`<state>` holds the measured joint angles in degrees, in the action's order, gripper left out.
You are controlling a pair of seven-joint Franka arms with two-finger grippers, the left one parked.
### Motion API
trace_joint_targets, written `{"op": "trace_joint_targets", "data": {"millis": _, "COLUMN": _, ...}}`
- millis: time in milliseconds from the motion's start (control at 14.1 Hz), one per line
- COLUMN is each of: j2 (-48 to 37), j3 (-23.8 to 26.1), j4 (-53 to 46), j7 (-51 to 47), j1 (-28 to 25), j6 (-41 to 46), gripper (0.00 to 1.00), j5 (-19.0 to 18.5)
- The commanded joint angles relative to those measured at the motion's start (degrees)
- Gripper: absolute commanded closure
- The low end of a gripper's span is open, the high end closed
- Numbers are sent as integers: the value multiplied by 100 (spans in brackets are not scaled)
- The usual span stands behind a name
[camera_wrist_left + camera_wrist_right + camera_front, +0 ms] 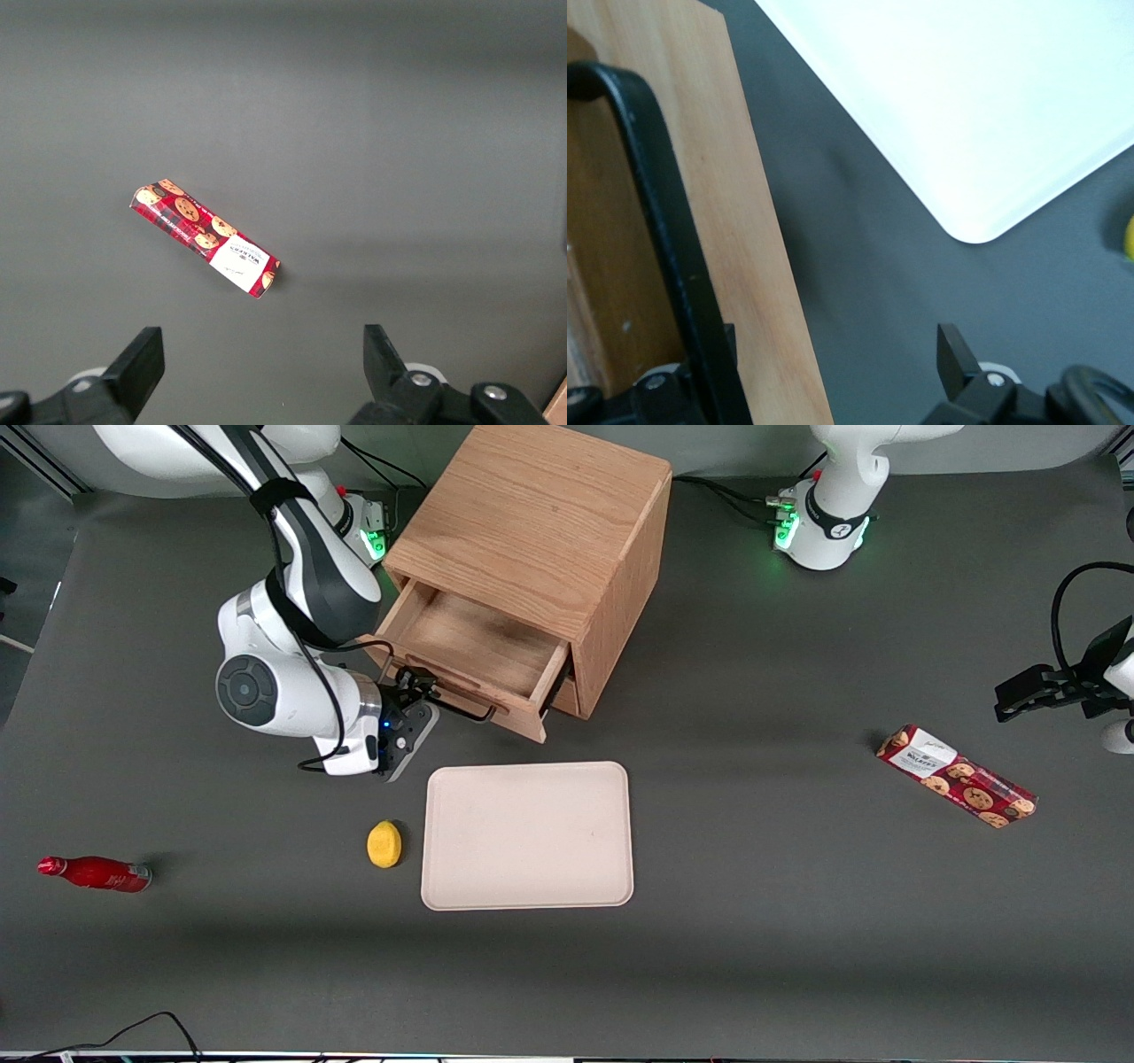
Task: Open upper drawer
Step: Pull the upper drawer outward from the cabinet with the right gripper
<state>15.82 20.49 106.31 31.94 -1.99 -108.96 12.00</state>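
Upper drawer (474,646) pulled out – hand (416,688) spread open around its black handle (461,710)

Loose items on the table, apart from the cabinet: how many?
4: tray in front of the pulled-out upper drawer, whose handle the pincer straddles; lemon beside the tray; red bottle; cookie box.

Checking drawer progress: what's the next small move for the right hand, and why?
Probably keep pulling the drawer further open by its handle. The upper drawer stands only partly out of the cabinet, inside exposed, and the handle is still between spread fingers.
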Motion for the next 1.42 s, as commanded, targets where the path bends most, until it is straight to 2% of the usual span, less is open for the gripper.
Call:
{"op": "trace_joint_targets", "data": {"millis": 0, "j2": 114, "j3": -186, "j4": -269, "j7": 356, "j1": -20, "j6": 147, "gripper": 0, "j5": -66}}
{"op": "trace_joint_targets", "data": {"millis": 497, "j2": 456, "j3": -318, "j4": -953, "j7": 427, "j1": -29, "j6": 542, "gripper": 0, "j5": -179}}
{"op": "trace_joint_targets", "data": {"millis": 923, "j2": 606, "j3": -300, "j4": -1191, "j7": 322, "j1": -108, "j6": 560, "gripper": 0, "j5": -136}}
{"op": "trace_joint_targets", "data": {"millis": 1349, "j2": 931, "j3": -221, "j4": -1674, "j7": -223, "j1": -275, "j6": 560, "gripper": 0, "j5": -171}}
